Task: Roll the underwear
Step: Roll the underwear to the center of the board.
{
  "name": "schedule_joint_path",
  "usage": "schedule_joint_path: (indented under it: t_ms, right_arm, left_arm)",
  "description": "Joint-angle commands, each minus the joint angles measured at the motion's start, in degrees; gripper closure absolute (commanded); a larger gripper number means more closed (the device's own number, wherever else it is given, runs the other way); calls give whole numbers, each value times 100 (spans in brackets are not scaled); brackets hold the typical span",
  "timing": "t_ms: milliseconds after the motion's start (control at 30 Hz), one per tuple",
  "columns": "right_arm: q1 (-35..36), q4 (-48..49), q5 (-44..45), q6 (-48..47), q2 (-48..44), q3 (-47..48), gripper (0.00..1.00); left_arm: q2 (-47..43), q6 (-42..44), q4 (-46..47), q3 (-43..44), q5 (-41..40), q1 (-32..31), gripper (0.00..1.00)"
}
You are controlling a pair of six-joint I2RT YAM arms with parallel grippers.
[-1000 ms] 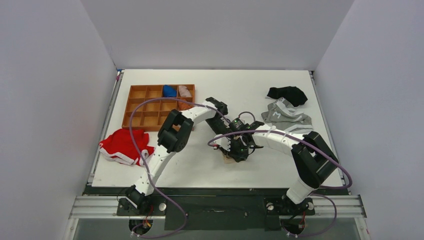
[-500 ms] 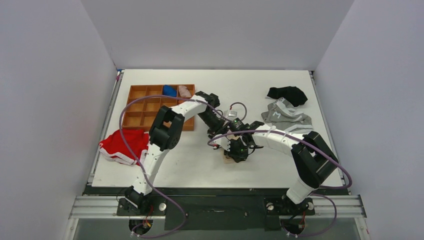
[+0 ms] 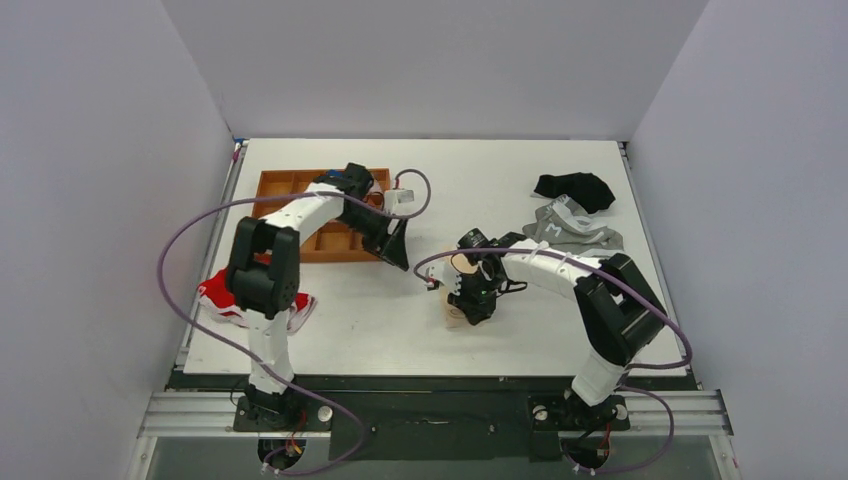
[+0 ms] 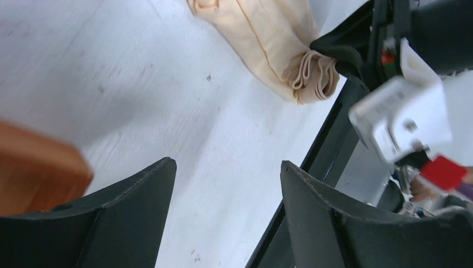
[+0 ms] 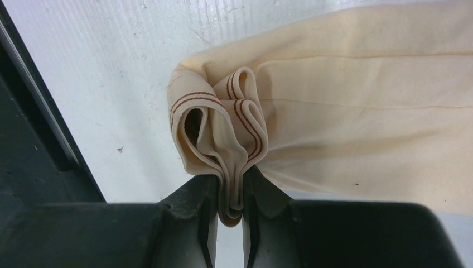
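Cream cotton, the underwear (image 5: 346,95) lies on the table (image 3: 380,320) near the middle, to the right of the tray (image 3: 280,180), with one end gathered into a loose coil edged in reddish-brown stitching. My right jaws are clenched on that coil, but only on its lower folds; the upper loops stand free above them. My left jaws hang spread wide with nothing between them, near the tray corner and well apart from the garment, so nothing pins the flat tail. That worries me. If I turn the right wrist now, I judge the whole cloth may slide across the table instead of winding, or the free loops may spring open and undo the coil. So thin a pinch could also slip off the hem under any pull.
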Motion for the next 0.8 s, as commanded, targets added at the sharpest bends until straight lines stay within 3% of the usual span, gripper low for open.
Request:
schedule_joint_path:
  t_ms: [0,200,400,767]
  right_arm:
    - [-166,-236,-385,16,234,420,100]
    - [-341,-643,-633,-30,753,906,100]
    - [-396,-925,-661,-64,1144,1236,100]
    - [-427,-1364,-785,-314,1494,1562,100]
  left_arm:
    - [-1477,-54,967,-922,-157,227,34]
    - [-3286,239,2096,-2700,-856,138,33]
    - [-4565,394,2695,-3683,-1869,-531,33]
    - [-4148,976,2762,-3315,-2713,-2117,33]
